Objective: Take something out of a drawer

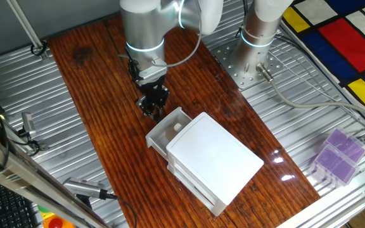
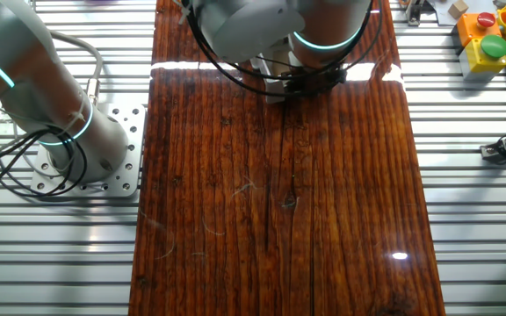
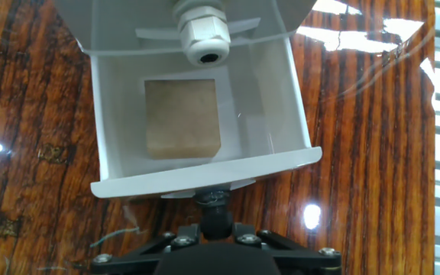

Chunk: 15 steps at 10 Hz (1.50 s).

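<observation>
The gripper (image 3: 214,218) sits at the front lip of the drawer (image 3: 113,137), seemingly clenched on its knob, though the view is poor. Just behind that lip, inside the open drawer, lies the tan block (image 3: 182,118). Opening looks done; next, release, rise, and reach in.

Robot lab: slotted alu bench (image 1: 37,120), bolted arm base plate (image 1: 246,63).

drawer (image 3: 205,172): white
block in drawer (image 3: 181,118): tan, plain
surface (image 2: 271,219): dark reddish-brown, streaked wood grain
pincer (image 1: 153,107): black
arm (image 1: 143,25): silver, cyan ring
</observation>
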Each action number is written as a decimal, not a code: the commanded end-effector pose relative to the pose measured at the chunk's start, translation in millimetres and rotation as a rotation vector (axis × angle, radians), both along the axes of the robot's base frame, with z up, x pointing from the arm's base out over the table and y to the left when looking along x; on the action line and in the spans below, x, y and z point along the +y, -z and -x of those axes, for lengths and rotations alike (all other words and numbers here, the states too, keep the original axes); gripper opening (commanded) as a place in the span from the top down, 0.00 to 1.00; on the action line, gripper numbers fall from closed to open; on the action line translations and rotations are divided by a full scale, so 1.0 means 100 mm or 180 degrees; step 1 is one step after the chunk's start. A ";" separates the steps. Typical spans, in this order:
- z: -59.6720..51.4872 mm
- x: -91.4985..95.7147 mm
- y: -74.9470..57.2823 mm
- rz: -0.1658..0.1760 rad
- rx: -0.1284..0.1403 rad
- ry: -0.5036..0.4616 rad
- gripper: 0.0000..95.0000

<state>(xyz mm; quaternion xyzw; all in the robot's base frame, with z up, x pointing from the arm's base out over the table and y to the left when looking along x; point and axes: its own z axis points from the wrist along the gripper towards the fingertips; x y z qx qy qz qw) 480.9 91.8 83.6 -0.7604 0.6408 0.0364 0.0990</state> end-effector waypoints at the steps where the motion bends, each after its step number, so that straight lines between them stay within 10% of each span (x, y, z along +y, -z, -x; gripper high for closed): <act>1: 0.00 0.00 0.00 0.0014 0.0004 0.0003 1.00; 15: 0.00 0.01 0.01 0.0120 0.0034 0.0205 1.00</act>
